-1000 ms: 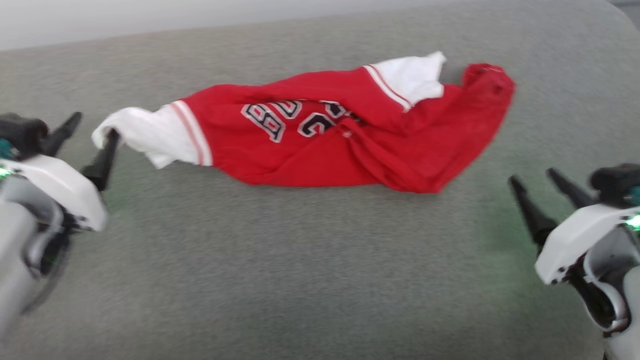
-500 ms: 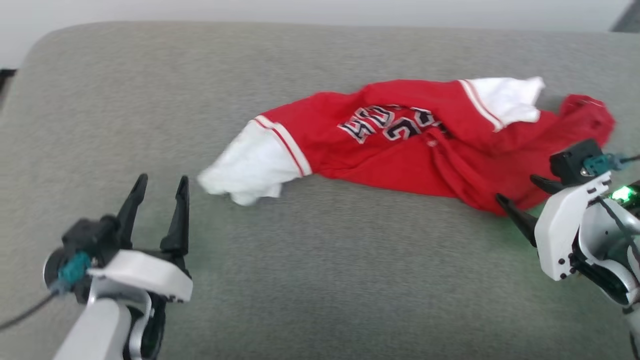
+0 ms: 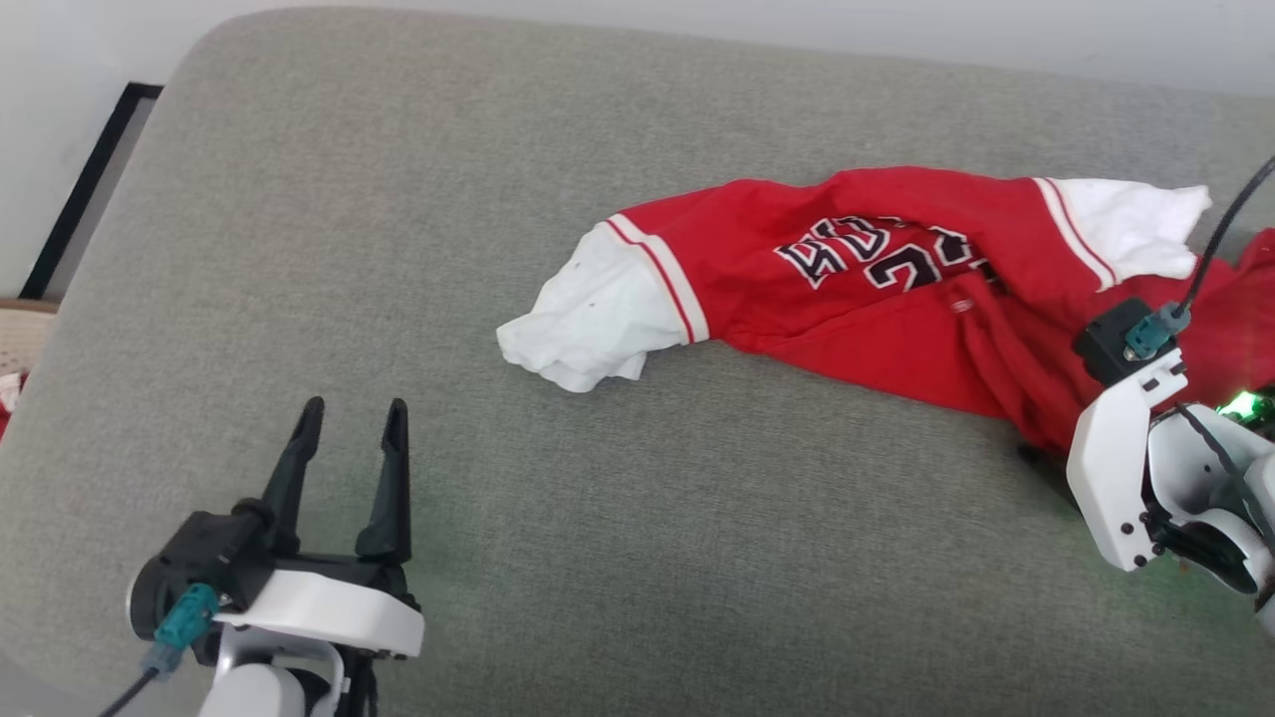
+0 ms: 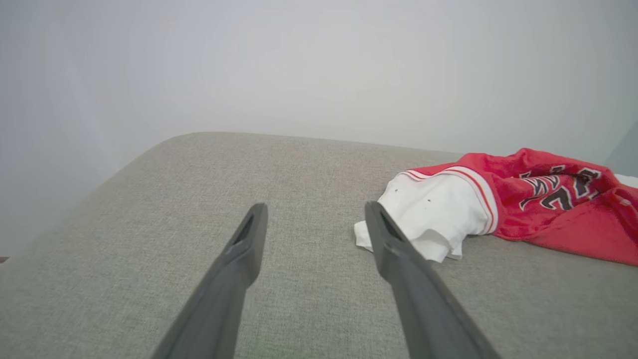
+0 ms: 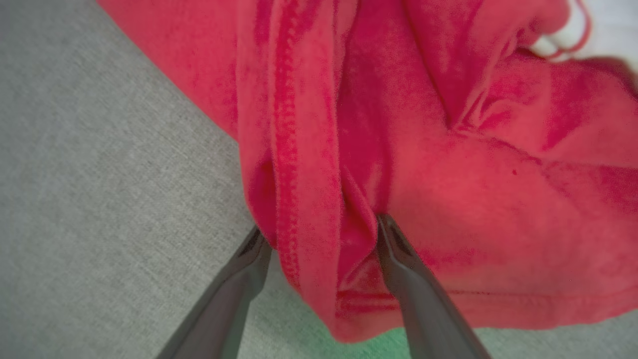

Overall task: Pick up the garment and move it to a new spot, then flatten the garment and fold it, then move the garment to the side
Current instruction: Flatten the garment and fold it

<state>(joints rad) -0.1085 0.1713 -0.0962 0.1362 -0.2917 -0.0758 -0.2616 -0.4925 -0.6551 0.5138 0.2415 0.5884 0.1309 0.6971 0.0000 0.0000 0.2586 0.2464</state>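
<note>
The red jersey (image 3: 857,289) lies crumpled across the grey cushion (image 3: 379,199). My right gripper (image 5: 320,227), jaws wide, straddles a fold at the jersey's red hem, ready to pinch it; my left gripper (image 3: 355,405) hovers wide and empty near the jersey's white end.

Place: indoor room, home-like
Surface: grey upholstered cushion (image 3: 398,249), rounded corner
Backdrop: bare pale wall (image 4: 299,65), 12 o'clock
Side: dark frame (image 3: 90,189), 10 o'clock
</note>
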